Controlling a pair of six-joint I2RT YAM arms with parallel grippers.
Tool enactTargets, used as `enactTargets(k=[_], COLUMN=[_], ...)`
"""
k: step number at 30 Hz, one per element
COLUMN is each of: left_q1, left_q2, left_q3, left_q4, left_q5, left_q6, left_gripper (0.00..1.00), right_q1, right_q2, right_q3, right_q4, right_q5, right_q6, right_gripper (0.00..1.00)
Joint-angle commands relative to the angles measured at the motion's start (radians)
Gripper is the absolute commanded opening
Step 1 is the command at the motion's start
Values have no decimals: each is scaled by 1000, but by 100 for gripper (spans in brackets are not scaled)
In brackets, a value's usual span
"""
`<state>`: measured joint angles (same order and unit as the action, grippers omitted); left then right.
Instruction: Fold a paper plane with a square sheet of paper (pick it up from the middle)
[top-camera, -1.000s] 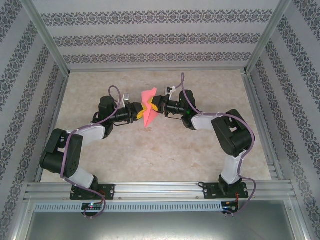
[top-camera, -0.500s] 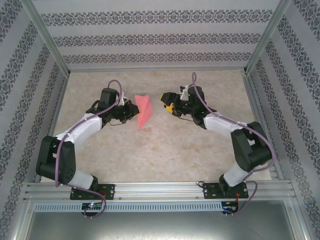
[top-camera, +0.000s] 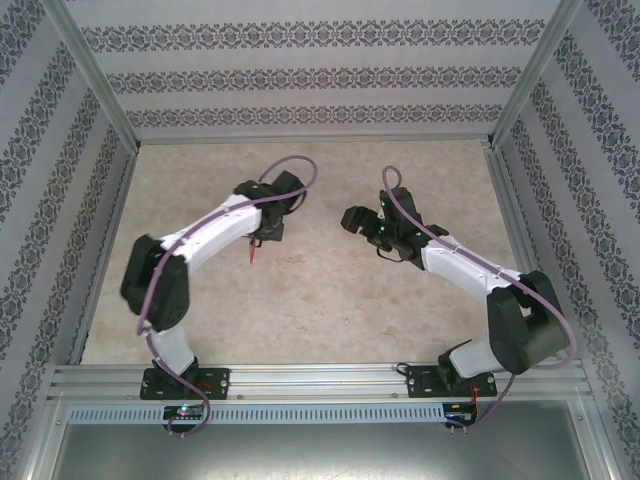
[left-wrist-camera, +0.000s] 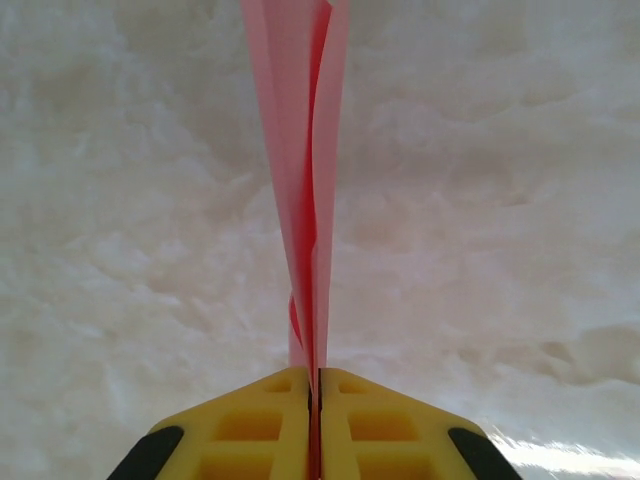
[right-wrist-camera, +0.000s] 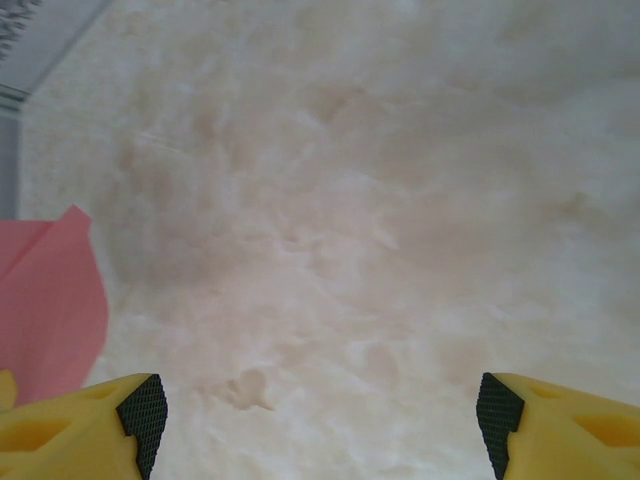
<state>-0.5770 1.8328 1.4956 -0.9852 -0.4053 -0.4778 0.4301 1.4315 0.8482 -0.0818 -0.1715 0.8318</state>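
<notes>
Left wrist: yellow left fingers (left-wrist-camera: 250, 425) pinching thin folded pink-red paper (left-wrist-camera: 295, 150) edge-on. Right fingers (right-wrist-camera: 70, 425) spread wide over beige marbled counter (right-wrist-camera: 380, 200).

Pale beige marbled counter (top-camera: 330, 300), mottled and matte, edged by an aluminium rail (top-camera: 320, 378) at the near side, patterned walls (top-camera: 300, 75) round the rest.

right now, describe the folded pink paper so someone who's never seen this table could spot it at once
On the marbled beige table, follow the left arm out to its yellow left claw. Pinched in that claw is the folded pink-red paper, held on edge so it reads as a thin strip. Nothing else here is pink-red: the arms are white and black.
</notes>
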Motion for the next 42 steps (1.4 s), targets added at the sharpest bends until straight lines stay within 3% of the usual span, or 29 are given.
enactTargets(k=[1, 6, 13, 20, 26, 30, 36, 42], left_q1=[-48, -48, 42, 211, 335, 385, 467, 493], left_q2=[97, 187, 117, -55, -204, -293, -413, -426], left_q3=[72, 73, -6, -239, -400, -481, -570, -585], left_q4=[-116, 124, 350, 585, 626, 616, 624, 630], left_q5=[-122, 233, 573, 786, 765, 687, 577, 594], left_q6=[-5, 19, -18, -122, -168, -187, -266, -264], left_gripper=[16, 42, 67, 89, 98, 100, 100, 100], right_q1=[9, -31, -20, 171, 362, 442, 480, 468], right_q2=[-65, -150, -204, -14, 288, 438, 583, 670], right_q3=[-38, -120, -148, -16, 224, 385, 563, 645], right_q4=[-68, -65, -84, -47, 11, -4, -181, -270], right_q5=[96, 85, 75, 123, 104, 90, 148, 137], right_q6=[-25, 7, 8, 28, 77, 92, 106, 69], right_gripper=[83, 83, 82, 71, 52, 45, 44, 44])
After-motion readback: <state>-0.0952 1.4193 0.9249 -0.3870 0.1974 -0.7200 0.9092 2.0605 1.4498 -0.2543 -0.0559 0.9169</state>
